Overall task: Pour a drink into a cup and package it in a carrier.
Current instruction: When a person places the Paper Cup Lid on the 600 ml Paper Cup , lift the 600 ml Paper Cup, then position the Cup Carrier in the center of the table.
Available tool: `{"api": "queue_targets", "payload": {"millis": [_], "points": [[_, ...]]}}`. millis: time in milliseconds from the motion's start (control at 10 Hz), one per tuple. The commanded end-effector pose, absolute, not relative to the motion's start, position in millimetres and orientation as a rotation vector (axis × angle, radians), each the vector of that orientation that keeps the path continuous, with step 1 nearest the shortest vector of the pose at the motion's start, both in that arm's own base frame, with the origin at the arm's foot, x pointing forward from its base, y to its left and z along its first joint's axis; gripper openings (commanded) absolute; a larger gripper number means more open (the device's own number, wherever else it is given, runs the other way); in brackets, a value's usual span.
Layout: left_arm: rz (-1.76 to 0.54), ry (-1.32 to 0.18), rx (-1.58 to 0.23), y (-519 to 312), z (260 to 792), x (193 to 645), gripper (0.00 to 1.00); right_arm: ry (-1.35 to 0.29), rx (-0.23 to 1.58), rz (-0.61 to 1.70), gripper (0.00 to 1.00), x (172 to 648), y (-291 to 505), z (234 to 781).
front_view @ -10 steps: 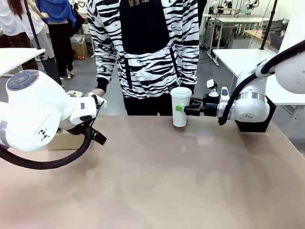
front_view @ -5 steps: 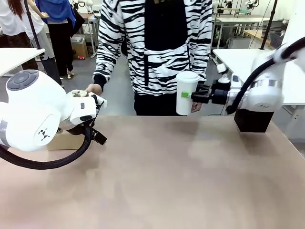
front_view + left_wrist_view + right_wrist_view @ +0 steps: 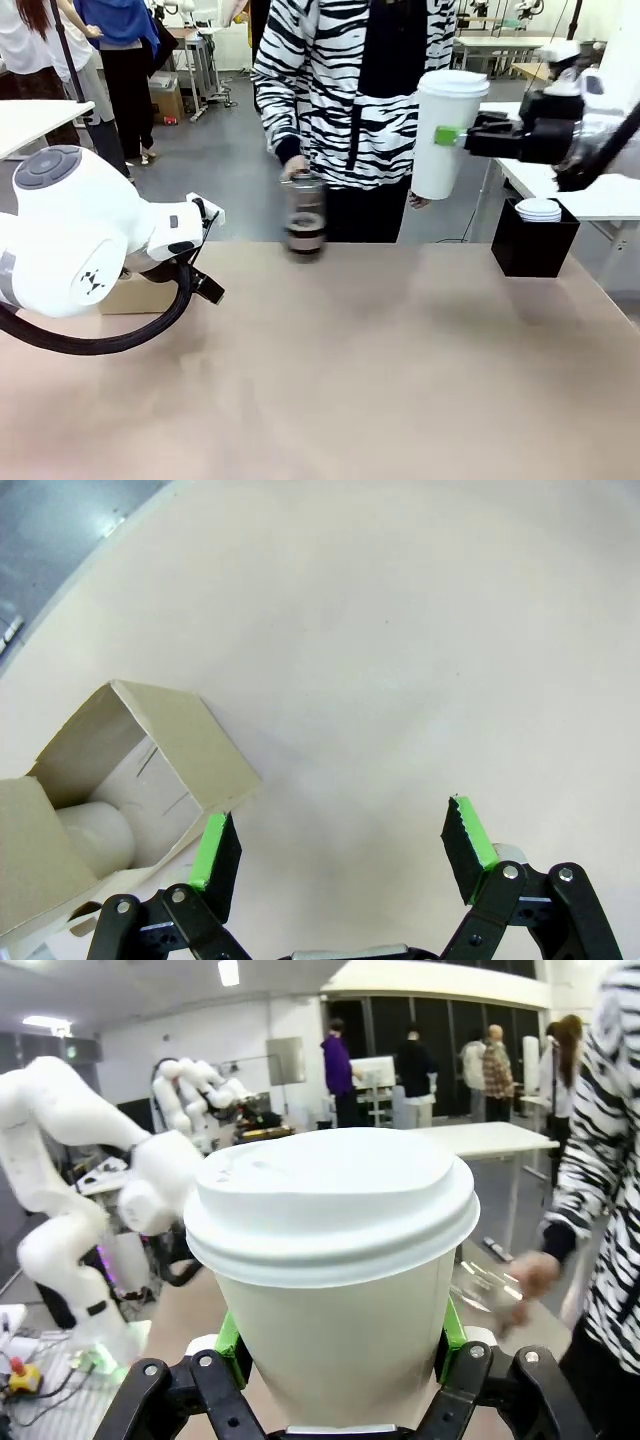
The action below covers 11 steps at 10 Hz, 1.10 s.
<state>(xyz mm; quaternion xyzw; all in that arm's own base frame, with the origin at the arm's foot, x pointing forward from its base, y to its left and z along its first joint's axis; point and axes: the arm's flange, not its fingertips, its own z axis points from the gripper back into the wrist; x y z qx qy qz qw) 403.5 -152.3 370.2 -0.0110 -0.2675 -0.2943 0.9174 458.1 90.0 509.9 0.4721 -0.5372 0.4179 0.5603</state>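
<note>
My right gripper (image 3: 452,136) is shut on a white paper cup (image 3: 441,134) with a white lid, holding it upright and high above the table's far right. In the right wrist view, the cup (image 3: 334,1250) sits between the green pads. A person's hand holds the glass carafe (image 3: 305,214) at the table's far edge near the middle; it is motion-blurred and looks dark low down. The brown cardboard carrier (image 3: 133,295) stands at the far left behind my left arm. My left gripper (image 3: 342,848) hangs open over bare table, the carrier (image 3: 130,765) just beside its left finger.
A black box (image 3: 532,245) with a stack of white lids (image 3: 540,208) on top stands at the far right edge. A pale round object (image 3: 95,835) lies inside the carrier. The person in a striped top stands across the table.
My right gripper has lifted the cup off the table, up and to the right. The person stepped right and brought the carafe from the far left to the middle far edge.
</note>
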Motion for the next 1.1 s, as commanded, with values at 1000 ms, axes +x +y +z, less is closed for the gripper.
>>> {"api": "queue_targets", "payload": {"millis": [1000], "points": [[-0.604,-0.55,-0.025,-152,370,403,1.0,-1.254,1.149,1.014,0.81,416,85,538]]}}
